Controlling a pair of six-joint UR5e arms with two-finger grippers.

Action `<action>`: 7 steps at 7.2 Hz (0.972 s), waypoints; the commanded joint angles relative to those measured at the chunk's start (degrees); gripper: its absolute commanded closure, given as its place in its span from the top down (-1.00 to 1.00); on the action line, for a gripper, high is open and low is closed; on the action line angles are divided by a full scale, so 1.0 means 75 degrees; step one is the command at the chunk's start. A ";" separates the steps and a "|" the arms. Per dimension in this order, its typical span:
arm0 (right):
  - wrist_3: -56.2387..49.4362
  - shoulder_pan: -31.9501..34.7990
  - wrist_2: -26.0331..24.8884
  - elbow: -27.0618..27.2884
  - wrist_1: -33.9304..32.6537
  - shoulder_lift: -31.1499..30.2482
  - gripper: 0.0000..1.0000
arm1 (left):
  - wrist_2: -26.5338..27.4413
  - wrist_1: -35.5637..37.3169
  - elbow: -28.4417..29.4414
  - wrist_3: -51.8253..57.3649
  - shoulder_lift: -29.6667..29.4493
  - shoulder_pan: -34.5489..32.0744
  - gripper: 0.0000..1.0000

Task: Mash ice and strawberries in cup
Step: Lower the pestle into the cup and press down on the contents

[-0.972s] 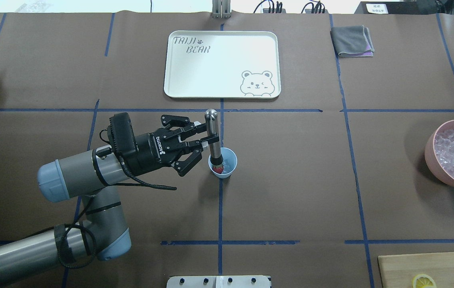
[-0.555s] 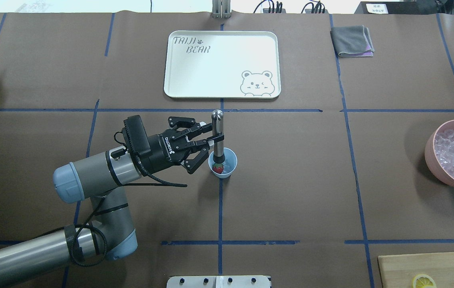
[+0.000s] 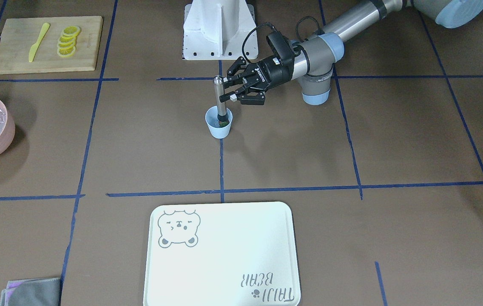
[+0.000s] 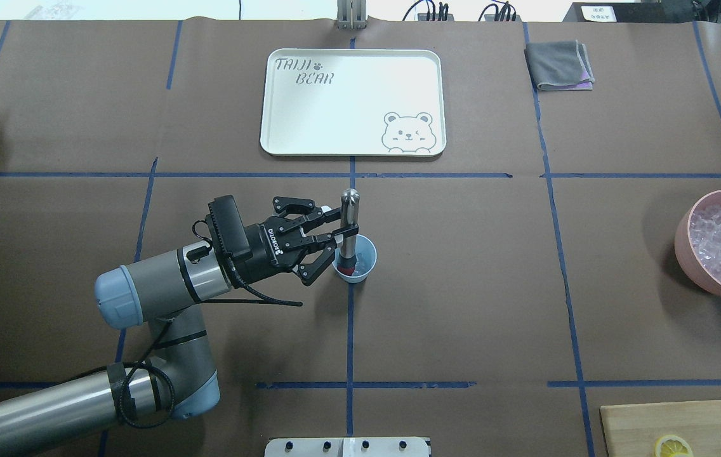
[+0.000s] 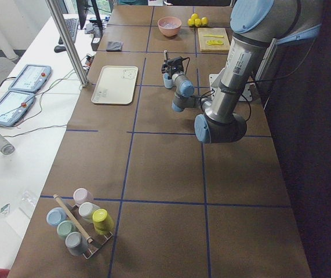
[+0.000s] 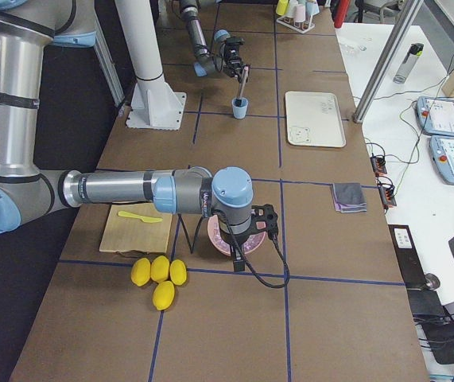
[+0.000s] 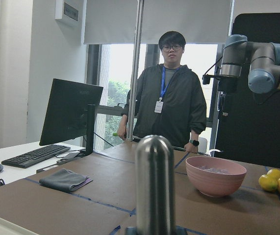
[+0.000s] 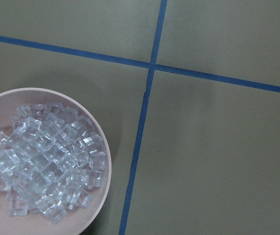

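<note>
**Progress.** The left gripper (image 4: 343, 226) was clamped on the shaft of a steel muddler (image 4: 350, 202). The tool stood upright with its lower end inside the light-blue cup (image 4: 367, 257) at mid-table. A sliver of red strawberry (image 4: 348, 271) showed under the tool's head and looked not yet pulped. Ice in the cup could not be confirmed. Judgement: mashing was at an early stage, with further presses outstanding.

The right gripper (image 6: 246, 239) hung over the pink bowl (image 4: 681, 236) of ice cubes (image 8: 41, 161). Its fingers were apart.

**Clearance.** The cup stood unsupported, well apart from the tray (image 4: 348, 101), with nothing else near it. Its narrow mouth left little side room, so a skewed press risked tipping it.
</note>
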 commanded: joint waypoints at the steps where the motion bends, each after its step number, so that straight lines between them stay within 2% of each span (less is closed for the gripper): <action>1: 0.0004 0.0000 0.0000 -0.0004 0.0000 0.0000 0.99 | 0.0007 0.0011 0.0117 0.0008 -0.0023 0.0022 -1.00; 5: 0.0004 0.0000 0.0000 -0.0004 0.0000 0.0011 0.99 | -0.0004 -0.0001 0.0013 -0.0003 -0.0175 -0.0013 -1.00; 7: 0.0004 0.0000 0.0000 -0.0004 0.0012 0.0011 0.99 | -0.0028 0.0093 -0.0582 -0.0120 -0.0140 -0.0188 -1.00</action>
